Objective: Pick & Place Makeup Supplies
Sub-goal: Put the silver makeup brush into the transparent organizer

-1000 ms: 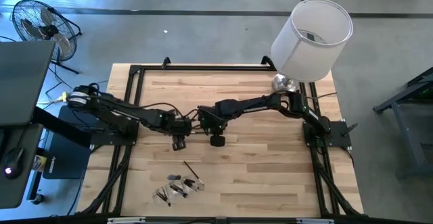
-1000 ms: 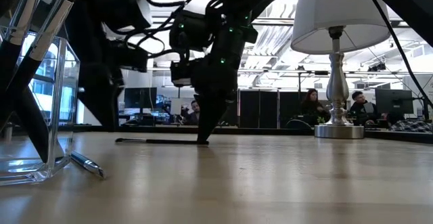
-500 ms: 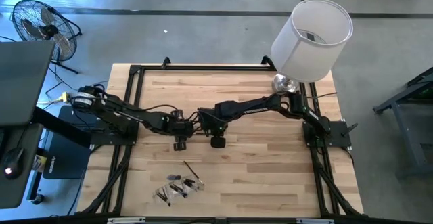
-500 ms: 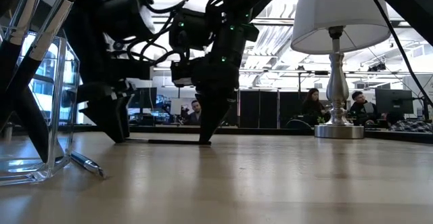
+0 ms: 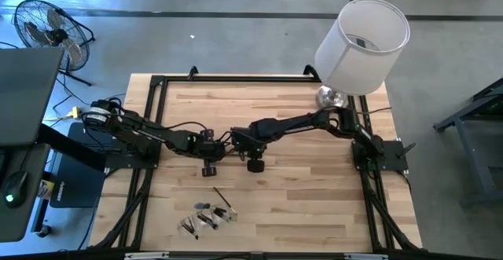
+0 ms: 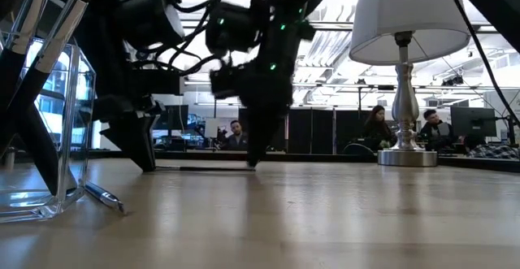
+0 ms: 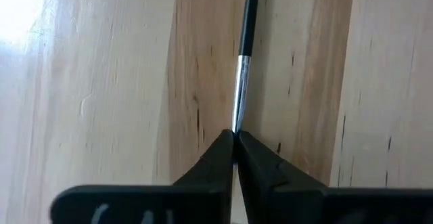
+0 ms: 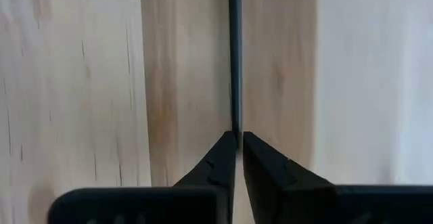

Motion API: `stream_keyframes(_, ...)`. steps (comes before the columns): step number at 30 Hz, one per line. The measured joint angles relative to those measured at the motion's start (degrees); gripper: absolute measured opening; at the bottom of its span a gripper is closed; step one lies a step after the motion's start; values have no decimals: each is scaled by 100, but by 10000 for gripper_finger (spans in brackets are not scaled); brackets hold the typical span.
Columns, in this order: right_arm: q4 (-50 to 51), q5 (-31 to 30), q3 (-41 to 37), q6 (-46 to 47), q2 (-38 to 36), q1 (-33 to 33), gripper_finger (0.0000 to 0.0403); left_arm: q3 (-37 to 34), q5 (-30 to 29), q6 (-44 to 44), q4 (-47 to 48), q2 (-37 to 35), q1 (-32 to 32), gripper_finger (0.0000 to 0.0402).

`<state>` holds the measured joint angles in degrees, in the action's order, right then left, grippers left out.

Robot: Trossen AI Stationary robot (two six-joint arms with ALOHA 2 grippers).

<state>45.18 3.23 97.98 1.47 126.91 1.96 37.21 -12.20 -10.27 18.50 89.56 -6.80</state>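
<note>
One thin dark makeup brush (image 6: 203, 168) lies flat on the wooden table near its middle, with a gripper at each end. My left gripper (image 7: 235, 135) stands at its silver-ferrule end, shut on it, fingers pointing down (image 6: 146, 163). My right gripper (image 8: 238, 135) stands at the dark handle's end (image 8: 235, 116) with a narrow gap between its fingertips. Whether it touches the handle, I cannot tell. More brushes stand in a clear holder (image 5: 206, 217) near the table's front edge, and one lies apart from them (image 5: 222, 198). My left gripper pinches the brush's silver ferrule (image 7: 237, 112) between its two fingertips, at the brush's left end. The fingers come from above, pointing down. The brush lies along the table from there, flat on the wood.
A table lamp with a white shade (image 5: 363, 44) stands at the far right corner on its metal base (image 6: 406, 157). Close to the low camera stands a clear holder (image 6: 45, 139) with dark brushes leaning in it, and a silver-tipped stick (image 6: 106, 197) lies beside it. People sit in the room beyond.
My left gripper has come down from above the table to the brush's left end. My right gripper has risen a little from the table. The brush has stayed flat on the table.
</note>
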Motion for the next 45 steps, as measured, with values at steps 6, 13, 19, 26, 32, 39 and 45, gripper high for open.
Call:
stream_keyframes(6,219,-403,4,-2,-501,8,70,-9,-18,9,9,0,-1,3)
stream_keyframes(13,60,-404,34,-109,-616,-44,121,-37,-104,1,-228,5,2,2)
stream_keyframes(19,768,-378,39,32,-729,-63,139,-37,-171,-141,-381,24,2,1)
stream_keyframes(26,1787,-927,41,374,-1296,-63,139,-37,-208,-110,-424,-7,2,0)
stream_keyframes(32,1813,-1286,-449,462,-1959,-61,139,-37,-220,-1,-442,-9,2,0)
stream_keyframes(39,-1150,-869,-3669,1642,-3833,-109,139,-37,-216,-45,-465,-9,4,0)
stream_keyframes(45,-5301,-919,-6257,2252,-4947,-278,139,-38,-183,-68,-757,-9,7,0)
